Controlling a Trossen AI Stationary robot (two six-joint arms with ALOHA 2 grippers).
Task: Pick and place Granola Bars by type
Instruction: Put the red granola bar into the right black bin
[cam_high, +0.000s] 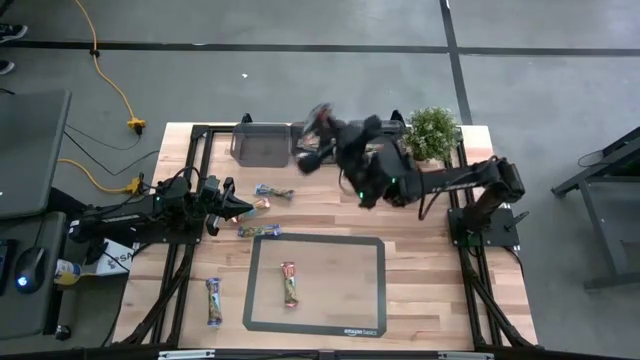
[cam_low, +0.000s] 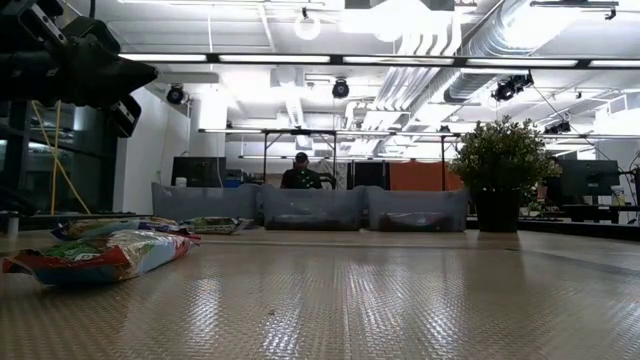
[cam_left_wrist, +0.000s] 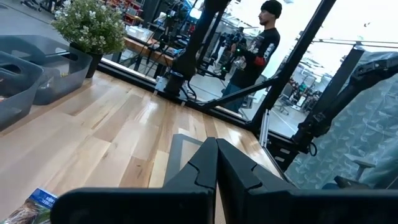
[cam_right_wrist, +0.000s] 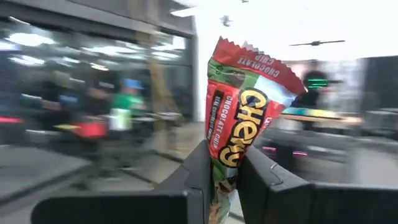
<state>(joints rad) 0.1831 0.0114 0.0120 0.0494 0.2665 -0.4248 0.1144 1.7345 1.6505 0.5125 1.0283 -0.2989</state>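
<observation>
- Your right claw (cam_right_wrist: 225, 177) is pinched onto a red-and-green granola bar (cam_right_wrist: 242, 124); the wrapper stands up between the 2 fingers with its crimped end on top.
- In the high view that right claw (cam_high: 318, 130) is up in the air near the far edge of the surface (cam_high: 430, 290), by the grey bins (cam_high: 262, 143) and just beside the potted plant (cam_high: 432, 133).
- Your left claw (cam_left_wrist: 216, 163) is fully shut with nothing in it, its fingers pressed together; it sits near the left edge of the surface (cam_high: 240, 207).
- 3 bars lie loose just past the left claw: one (cam_high: 274, 193) toward the far edge, one (cam_high: 262, 204) at the claw tip, one (cam_high: 258, 231) by the mat's (cam_high: 370, 290) far-left corner.
- 1 bar (cam_high: 289, 283) lies on the dark mat at the near edge, and another (cam_high: 213, 300) lies off the mat toward the near-left corner.
- A person (cam_left_wrist: 254, 53) stands in the room beyond the surface.
</observation>
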